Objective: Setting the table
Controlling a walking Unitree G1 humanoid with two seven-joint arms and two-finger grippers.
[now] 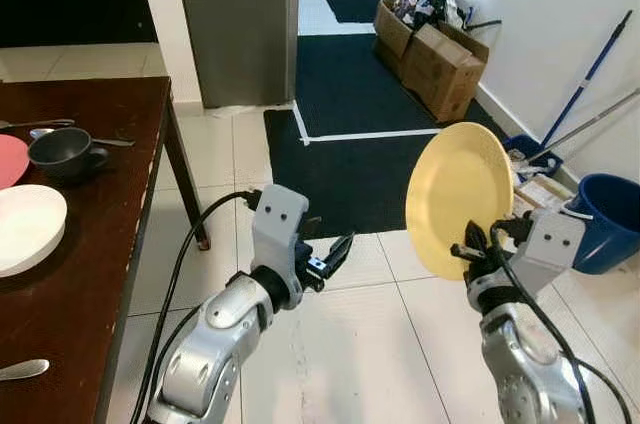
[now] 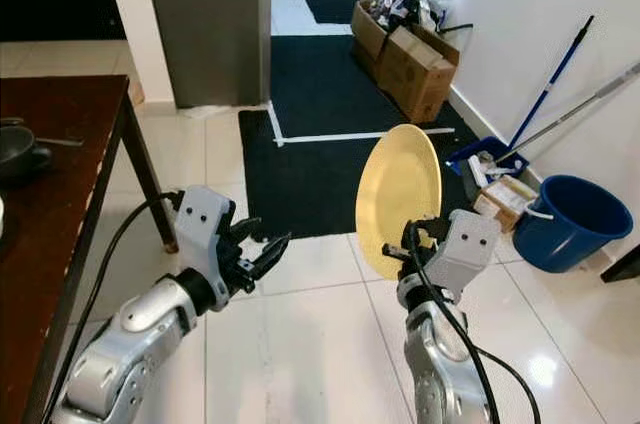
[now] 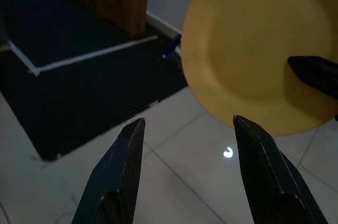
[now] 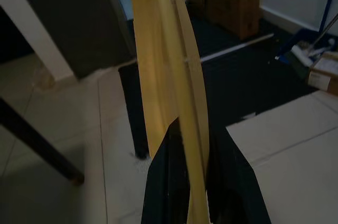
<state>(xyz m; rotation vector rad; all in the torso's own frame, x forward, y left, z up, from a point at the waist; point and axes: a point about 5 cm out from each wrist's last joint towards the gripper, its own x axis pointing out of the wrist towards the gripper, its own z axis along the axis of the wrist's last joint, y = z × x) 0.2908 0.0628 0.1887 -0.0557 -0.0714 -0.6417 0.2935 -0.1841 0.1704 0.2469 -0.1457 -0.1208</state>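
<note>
**Carrying a yellow plate toward the table**

Left eye view: right gripper (image 1: 478, 247) clamped on the lower rim of yellow plate (image 1: 459, 196), held on edge above tiled floor (image 1: 350, 344); left gripper (image 1: 335, 252) spread and empty, between plate and dark wooden table (image 1: 100, 244). On that table: dark cup (image 1: 65, 152), white plate (image 1: 28, 227), pink plate (image 1: 10, 159), spoon (image 1: 22, 369).

Right eye view: same grasp; blue bucket (image 2: 570, 222) and cardboard boxes (image 2: 405, 54) against the wall.

Left wrist view: both fingers (image 3: 120, 174) parted, facing the plate's upper surface.

Right wrist view: fingers (image 4: 171, 176) pinching either side of the rim, seen edge-on.

Judged stiff, light, smooth, likely slippery and breakable if dropped; best gripped at the rim, well inward.
</note>
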